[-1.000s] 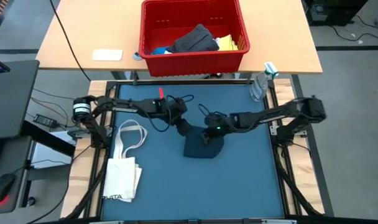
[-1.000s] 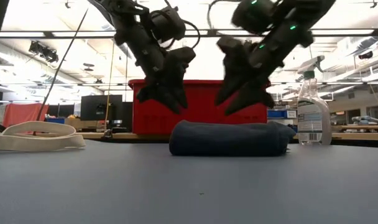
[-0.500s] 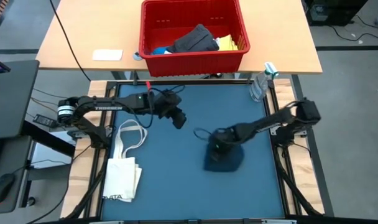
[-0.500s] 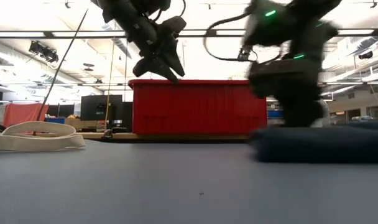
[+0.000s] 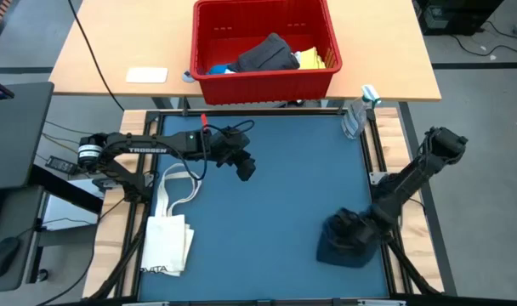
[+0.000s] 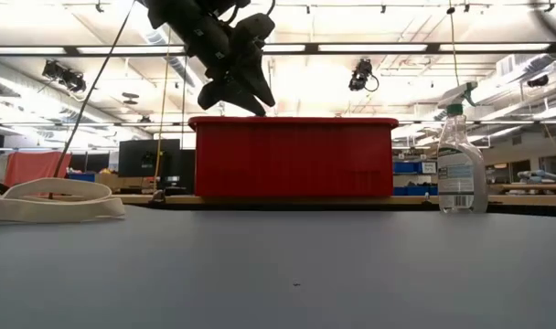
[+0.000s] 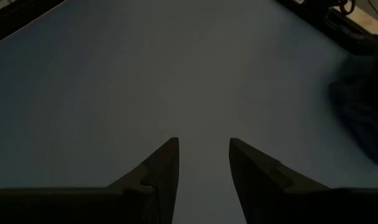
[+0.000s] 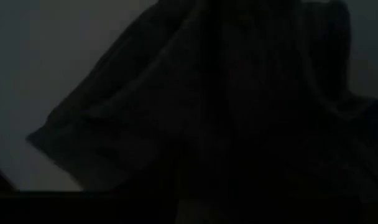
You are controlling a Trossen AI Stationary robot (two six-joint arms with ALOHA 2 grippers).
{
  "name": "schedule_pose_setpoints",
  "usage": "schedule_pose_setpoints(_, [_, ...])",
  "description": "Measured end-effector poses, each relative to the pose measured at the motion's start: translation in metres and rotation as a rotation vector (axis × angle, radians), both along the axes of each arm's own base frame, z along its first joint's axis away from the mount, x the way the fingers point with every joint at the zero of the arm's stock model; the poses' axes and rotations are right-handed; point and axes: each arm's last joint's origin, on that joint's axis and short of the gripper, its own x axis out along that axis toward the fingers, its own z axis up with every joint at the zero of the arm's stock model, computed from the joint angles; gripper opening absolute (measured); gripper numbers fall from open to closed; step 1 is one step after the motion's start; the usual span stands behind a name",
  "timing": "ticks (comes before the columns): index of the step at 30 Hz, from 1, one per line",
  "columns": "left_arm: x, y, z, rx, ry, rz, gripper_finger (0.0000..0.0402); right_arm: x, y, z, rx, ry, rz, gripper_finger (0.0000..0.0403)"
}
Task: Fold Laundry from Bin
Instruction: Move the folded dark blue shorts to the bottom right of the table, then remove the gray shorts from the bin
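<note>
Now we log the folded navy cloth at the near right corner of the blue mat, close to the mat's right edge. Right gripper sits directly on top of it; right wrist view shows only dark cloth up close, so we cannot tell whether the part-open fingers have any hold on the fabric

Red bin stands on the wooden table beyond the mat. Inside we see a dark grey piece, a yellow piece against the right wall, a bit of bright blue near the left. Those are unfolded and untouched

Left gripper hangs in the air over the far-left part of the mat, well apart from the navy cloth. Left wrist view shows its fingers parted a little, nothing between them, bare mat beneath

Off-task: cream tote bag along the mat's left edge, spray bottle at the far right corner

Our judgement on progress: one item looks folded and parked at the side, at least three pieces left in the bin, so the task reads as early. Next likely a reach into the bin; the left arm is nearer to it
</note>
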Motion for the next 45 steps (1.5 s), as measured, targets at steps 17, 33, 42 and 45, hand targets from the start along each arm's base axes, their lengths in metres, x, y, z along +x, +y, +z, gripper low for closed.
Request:
schedule_pose_setpoints(17, [-0.017, 0.128, 0.096, 0.352, -0.186, 0.15, 0.0144, 0.055, -0.06, 0.08, -0.192, -0.495, -0.448, 0.0167])
schedule_pose_setpoints(33, [-0.033, 0.277, 0.038, 0.297, -0.17, 0.412, 0.0144, 0.095, -0.274, 0.177, -0.829, -0.756, -0.304, 0.0168])
schedule_pose_setpoints(42, [-0.045, 0.263, 0.027, 0.073, -0.045, 0.236, 0.0144, 0.078, -0.4, 0.201, -0.978, -0.698, -0.27, 0.0168])
schedule_pose_setpoints(45, [-0.054, 0.257, 0.028, -0.002, -0.02, 0.193, 0.0144, 0.078, -0.427, 0.199, -0.961, -0.693, -0.275, 0.0168])
